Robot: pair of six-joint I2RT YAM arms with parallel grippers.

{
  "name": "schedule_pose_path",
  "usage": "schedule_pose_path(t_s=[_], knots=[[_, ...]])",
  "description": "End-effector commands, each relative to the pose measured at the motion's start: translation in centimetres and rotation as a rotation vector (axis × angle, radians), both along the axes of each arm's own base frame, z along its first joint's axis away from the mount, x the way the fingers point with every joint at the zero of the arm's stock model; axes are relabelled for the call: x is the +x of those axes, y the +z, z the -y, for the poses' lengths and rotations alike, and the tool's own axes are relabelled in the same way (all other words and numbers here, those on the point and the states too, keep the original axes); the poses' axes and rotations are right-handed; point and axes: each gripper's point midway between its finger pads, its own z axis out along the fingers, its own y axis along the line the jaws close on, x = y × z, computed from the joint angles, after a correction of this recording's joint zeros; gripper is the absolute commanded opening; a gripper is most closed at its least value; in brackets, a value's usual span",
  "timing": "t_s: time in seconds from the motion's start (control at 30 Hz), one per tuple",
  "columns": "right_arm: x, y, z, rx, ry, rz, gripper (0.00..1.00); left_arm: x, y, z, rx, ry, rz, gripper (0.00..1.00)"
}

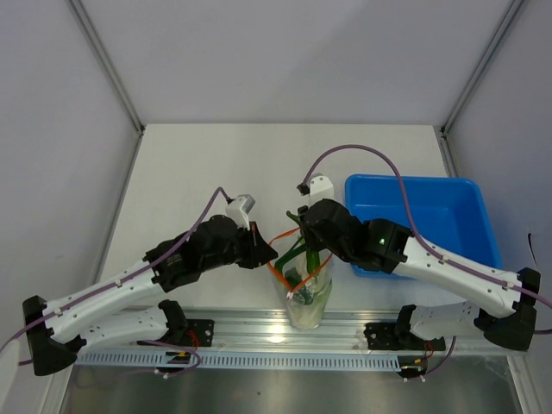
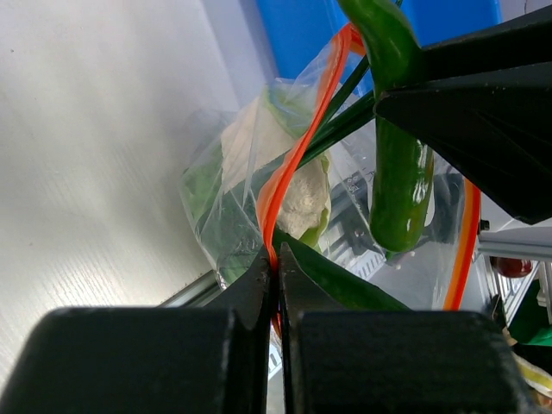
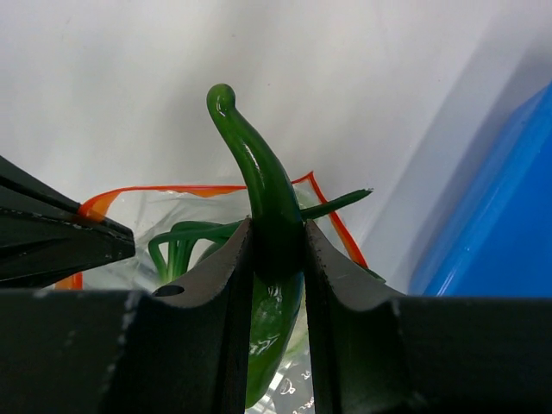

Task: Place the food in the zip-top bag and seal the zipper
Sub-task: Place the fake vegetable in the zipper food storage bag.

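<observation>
The left hand was clenched on the zipper, pinching the orange-red strip between its two fingertips and holding that lip of the bag up off the worktop. From the pinch the strip ran away from the hand and curved round, so the mouth stood open. Just beyond the fingertips, inside the clear plastic, lay a white cauliflower in its green leaves, pressed against the crinkled wall, and a dark green leaf lay right beside the fingers.

The right hand, opposite the left and close to it across the mouth, was grasping a long green pepper. Its two fingers gripped the pepper at mid-length. The curved stem end stuck out past the fingertips, and the thicker end hung down between the fingers into the open mouth. Thin green stalks looped just behind the pepper inside the bag.

On the far side of the right hand's wrist, a blue bin sat on the worktop, touching neither the bag nor the hand.
</observation>
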Motion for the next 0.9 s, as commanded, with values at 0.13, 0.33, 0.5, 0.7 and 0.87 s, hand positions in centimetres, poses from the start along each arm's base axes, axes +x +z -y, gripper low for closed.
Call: schedule_pose_path(t_s=[0.13, 0.33, 0.5, 0.7, 0.87], knots=[[-1.9, 0.7, -1.2, 0.037, 0.063, 0.013, 0.01, 0.5, 3.2, 0.7, -0.07, -0.005, 0.054, 0.01], [-4.1, -0.9, 0.0, 0.043, 0.074, 0.018, 0.0, 0.6, 2.7, 0.7, -0.063, -0.002, 0.05, 0.0], [-4.8, -2.5, 0.8, 0.021, 0.086, -0.019, 0.0, 0.5, 3.0, 0.8, -0.068, -0.006, 0.052, 0.01], [-3.9, -3.9, -0.6, -0.052, 0.093, -0.023, 0.0, 0.5, 3.4, 1.0, -0.088, -0.016, 0.059, 0.01], [-2.6, -7.1, -1.9, -0.156, 0.049, -0.099, 0.0, 0.3, 3.7, 0.8, -0.092, -0.015, 0.064, 0.01]])
